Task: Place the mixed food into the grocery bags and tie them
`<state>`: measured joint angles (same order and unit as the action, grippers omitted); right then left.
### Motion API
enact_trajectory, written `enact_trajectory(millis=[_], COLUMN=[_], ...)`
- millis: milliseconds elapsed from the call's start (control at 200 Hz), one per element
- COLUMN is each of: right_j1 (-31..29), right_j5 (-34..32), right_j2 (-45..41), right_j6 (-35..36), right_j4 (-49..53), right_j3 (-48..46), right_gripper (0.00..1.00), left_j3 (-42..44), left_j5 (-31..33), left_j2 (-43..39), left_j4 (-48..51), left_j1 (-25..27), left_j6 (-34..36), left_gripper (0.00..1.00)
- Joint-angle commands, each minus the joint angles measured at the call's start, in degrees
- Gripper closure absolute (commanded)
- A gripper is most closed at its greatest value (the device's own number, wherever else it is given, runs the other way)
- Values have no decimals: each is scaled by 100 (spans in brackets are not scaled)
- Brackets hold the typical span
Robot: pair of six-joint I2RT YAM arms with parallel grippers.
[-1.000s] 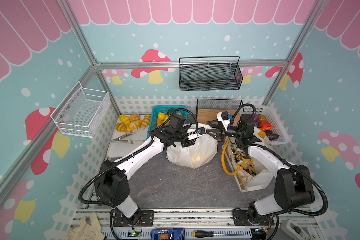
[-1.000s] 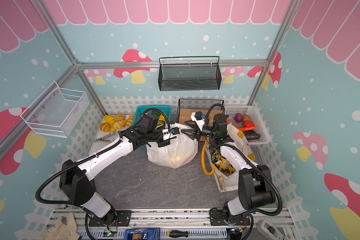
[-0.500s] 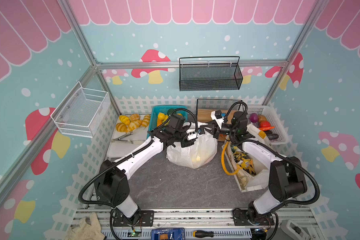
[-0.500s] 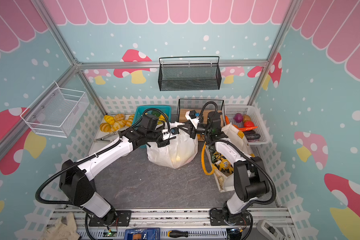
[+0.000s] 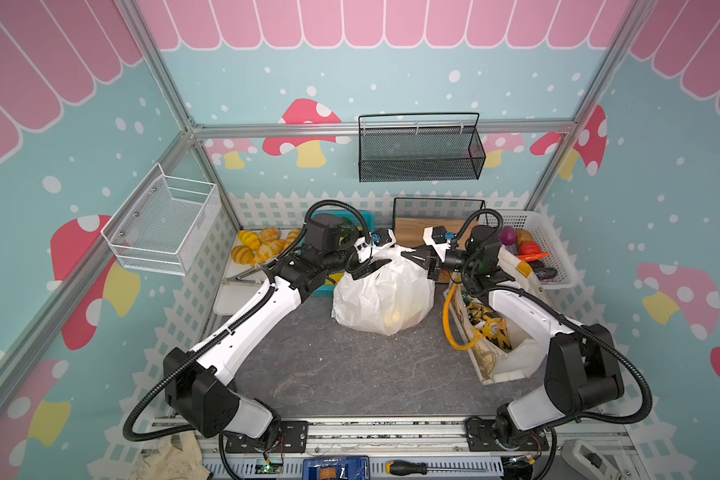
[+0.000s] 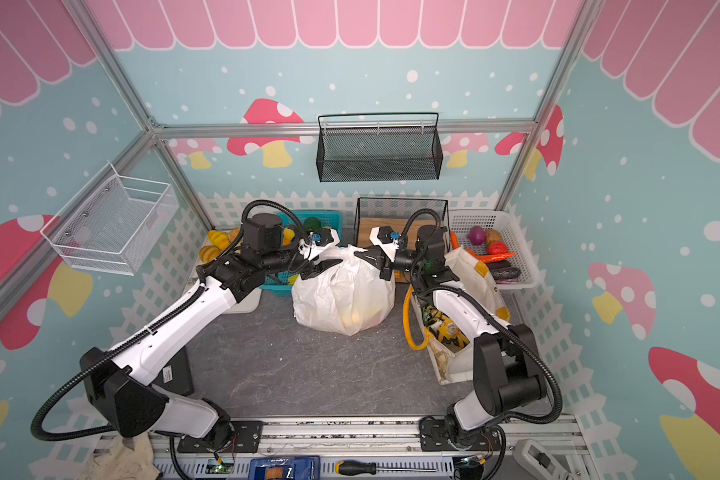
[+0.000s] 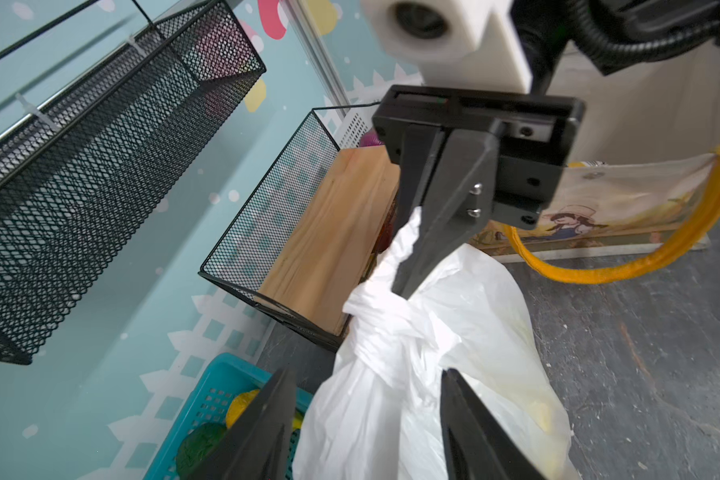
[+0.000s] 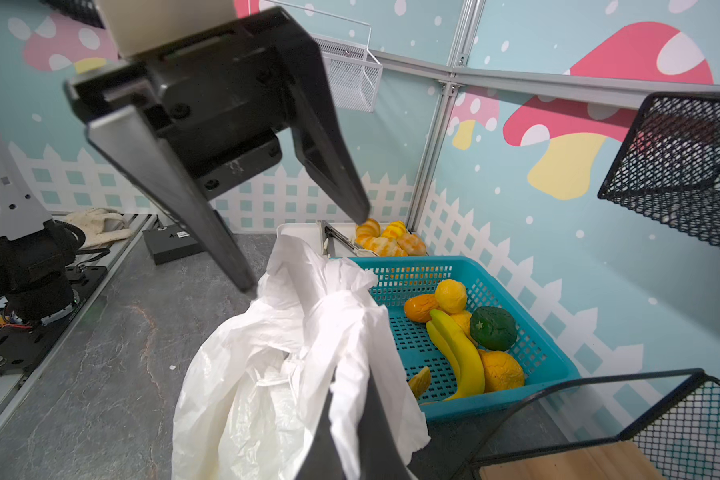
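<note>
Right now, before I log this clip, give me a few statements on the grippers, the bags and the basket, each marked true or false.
1. The right gripper is shut on a twisted end of the white plastic bag. True.
2. The left gripper is clamped shut on the bag. False: its jaws stand open over the bag's top.
3. The bag's top is gathered into a knot. True.
4. The teal basket is empty. False: it holds a banana and oranges.
5. The canvas tote lies on the left arm's side. False: it lies beside the right arm.
</note>
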<state>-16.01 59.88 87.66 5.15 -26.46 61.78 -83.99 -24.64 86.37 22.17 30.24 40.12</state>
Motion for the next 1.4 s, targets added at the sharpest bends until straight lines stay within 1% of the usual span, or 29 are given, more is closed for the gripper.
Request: enact_trajectory(millis=[0,135,230,265,320,365,430,465,505,600,645,730,805,926,1061,1296,1361,1391], right_j1=[-50,-93,-113,-113,-112,-107,-107,-104,-108,-107,-112,-113,-134,-207,-271,-328,-391,-410], right_j5=[104,60,2,-30,-113,-174,-211,-257,-333,-423,-396,-244,-73,31,-40,-33,-46,-66], right_j2=[-181,-212,-232,-260,-310,-348,-377,-394,-414,-385,-329,-198,-106,13,213,509,542,552], right_j6=[162,116,116,135,201,290,405,538,690,1048,1165,1275,1304,1437,1594,1674,1691,1692], right_j4=[-193,-253,-245,-236,-203,-152,-55,2,89,268,391,547,562,666,852,961,963,960], right_j3=[-104,-111,-129,-152,-198,-210,-210,-210,-210,-172,-112,6,60,162,320,561,563,562], right_gripper=[100,100,99,99,97,96,89,82,74,61,56,52,50,49,50,70,77,81], left_j3=[-467,-932,-1055,-1092,-1111,-1104,-1064,-1044,-1026,-1019,-1018,-1031,-1050,-1085,-1102,-1146,-1177,-1192], left_j5=[69,-258,-238,-179,-84,-8,8,-6,-54,-207,-257,-324,-373,-401,-480,-464,-445,-448], left_j2=[472,859,988,1011,1023,1020,995,967,934,858,829,795,794,811,796,818,836,838], left_j4=[613,1065,1163,1219,1296,1352,1394,1414,1436,1546,1553,1552,1570,1584,1610,1652,1655,1656], left_j1=[-3,-2,5,3,-1,-4,-3,0,5,1,-7,0,4,1,7,7,2,1], left_j6=[276,358,394,437,531,663,888,1023,1168,1535,1632,1725,1761,1788,1815,1841,1794,1758], left_gripper=[39,39,44,48,59,70,86,90,93,96,96,96,96,96,96,96,95,93])
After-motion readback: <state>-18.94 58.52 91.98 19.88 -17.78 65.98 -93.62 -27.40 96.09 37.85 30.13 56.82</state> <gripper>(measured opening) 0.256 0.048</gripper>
